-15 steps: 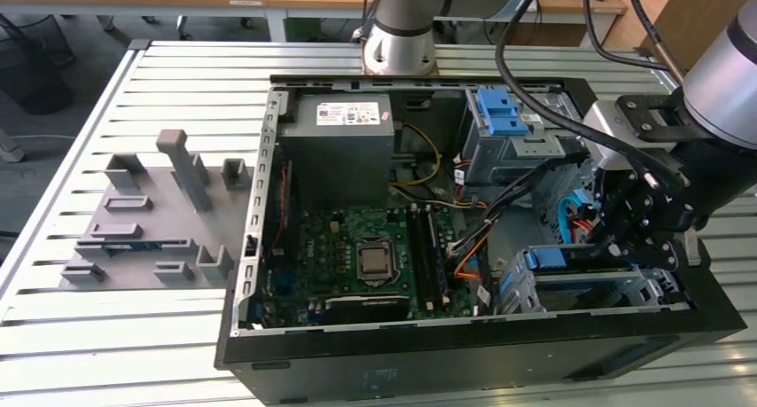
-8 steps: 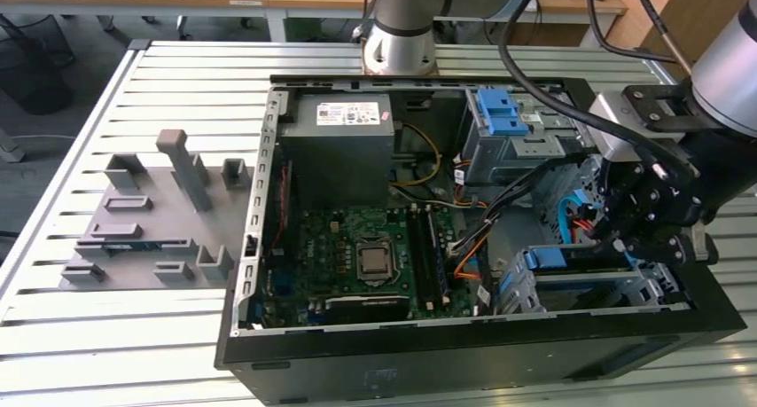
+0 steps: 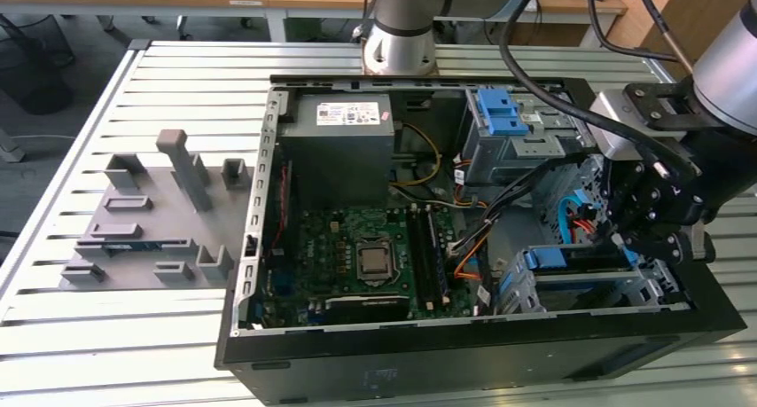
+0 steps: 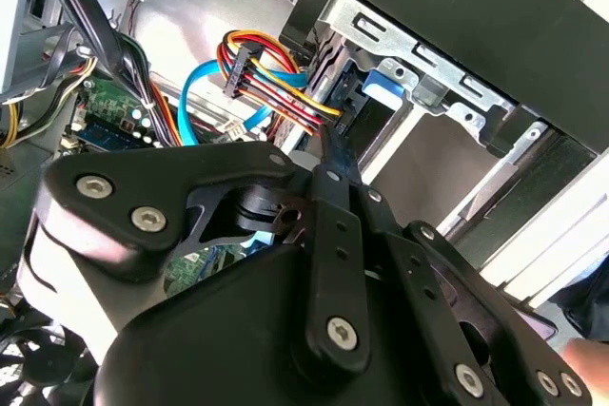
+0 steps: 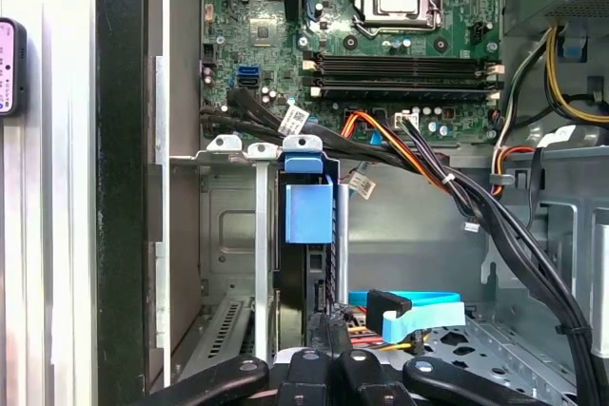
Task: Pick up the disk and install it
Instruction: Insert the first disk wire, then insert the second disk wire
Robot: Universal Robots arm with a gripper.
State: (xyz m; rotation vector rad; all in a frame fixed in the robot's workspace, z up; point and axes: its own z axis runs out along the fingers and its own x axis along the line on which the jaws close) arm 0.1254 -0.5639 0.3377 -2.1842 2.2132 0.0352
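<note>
An open black computer case [image 3: 473, 358] lies on a slatted metal table [image 3: 177, 66], and the gripper [image 3: 644, 221] hangs over the case's corner at the exterior view's right, just above a metal drive cage [image 3: 591, 287]. The disk [image 3: 577, 258] sits edge-on in that cage, its blue rail frame showing along the top, with nothing gripped around it. The exterior view alone takes in the wider bench: a grey fixture block [image 3: 154, 216] with upright pegs well apart from the case on the exterior view's left, the grey power supply [image 3: 346, 128] at the far side, the green motherboard [image 3: 361, 256] in the middle, and a second bay with a blue latch [image 3: 503, 114]. The first wrist view looks straight down the cage, where the disk's blue tab [image 5: 309, 199] stands in its slot beside the metal cage wall [image 5: 228, 235], and a light-blue flat cable [image 5: 419, 311] lies close to the black gripper links. The second wrist view shows the coloured power wires [image 4: 271, 73] with a loose black connector near the slot, with the finger linkage drawn together to a narrow tip; whether the fingertips actually meet cannot be told.
</note>
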